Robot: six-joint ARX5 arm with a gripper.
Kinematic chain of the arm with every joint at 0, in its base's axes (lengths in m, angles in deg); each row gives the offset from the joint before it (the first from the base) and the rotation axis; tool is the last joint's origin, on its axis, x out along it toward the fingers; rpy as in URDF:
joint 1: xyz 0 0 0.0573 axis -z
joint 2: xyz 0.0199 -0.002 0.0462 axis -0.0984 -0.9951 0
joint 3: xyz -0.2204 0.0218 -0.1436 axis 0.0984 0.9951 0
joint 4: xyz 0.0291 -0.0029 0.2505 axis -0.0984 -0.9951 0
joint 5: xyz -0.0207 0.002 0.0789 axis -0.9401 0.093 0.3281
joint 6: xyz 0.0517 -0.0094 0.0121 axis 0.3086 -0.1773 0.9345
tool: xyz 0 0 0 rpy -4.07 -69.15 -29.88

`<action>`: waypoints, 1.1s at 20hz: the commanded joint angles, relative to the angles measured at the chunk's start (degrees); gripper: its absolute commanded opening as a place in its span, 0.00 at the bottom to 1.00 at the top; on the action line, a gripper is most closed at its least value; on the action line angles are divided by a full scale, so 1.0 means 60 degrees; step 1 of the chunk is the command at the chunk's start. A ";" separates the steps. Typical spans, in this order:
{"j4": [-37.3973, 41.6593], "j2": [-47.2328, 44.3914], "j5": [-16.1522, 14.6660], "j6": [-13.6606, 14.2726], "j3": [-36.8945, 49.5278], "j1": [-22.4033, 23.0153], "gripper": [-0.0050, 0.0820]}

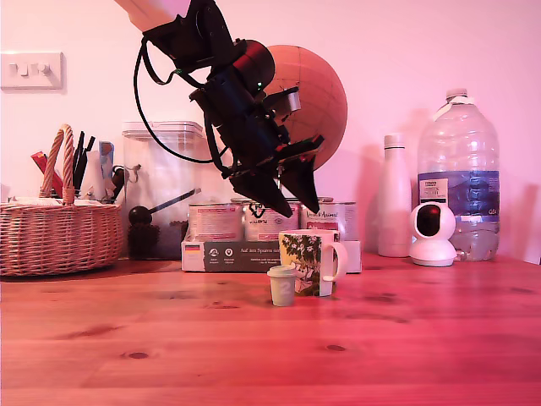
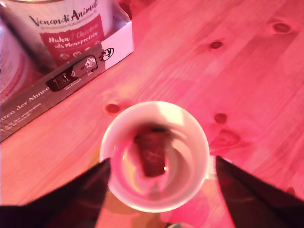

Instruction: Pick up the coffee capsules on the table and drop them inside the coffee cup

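The coffee cup (image 1: pixel 306 258), a white mug with green foliage print, stands mid-table with its handle toward the exterior view's right. My gripper (image 1: pixel 301 211) hangs just above its mouth, open, with nothing between the fingers. In the wrist view the two dark fingers (image 2: pixel 80 194) straddle the cup's rim (image 2: pixel 142 107), and a dark brown coffee capsule (image 2: pixel 151 154), slightly blurred, is inside the cup. A pale cream-green coffee capsule (image 1: pixel 281 286) stands upright on the table right in front of the cup, at its left in the exterior view.
Behind the cup a cardboard tray (image 1: pixel 241 255) holds round labelled tins (image 1: pixel 215 222) (image 2: pixel 66 28). A wicker basket (image 1: pixel 59 237) sits at the far left, with a clear container (image 1: pixel 165 182) beside it. A white bottle (image 1: pixel 394 203), small white camera (image 1: pixel 432 235) and large water bottle (image 1: pixel 461 182) stand right.
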 commanded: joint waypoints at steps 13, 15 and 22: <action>-0.0729 0.1031 -0.0011 0.0186 -0.0055 -0.0018 0.03; -0.0889 0.1122 -0.0015 0.0197 -0.0055 -0.0018 0.03; -0.1344 0.1231 -0.0277 0.0284 -0.0033 -0.0015 0.03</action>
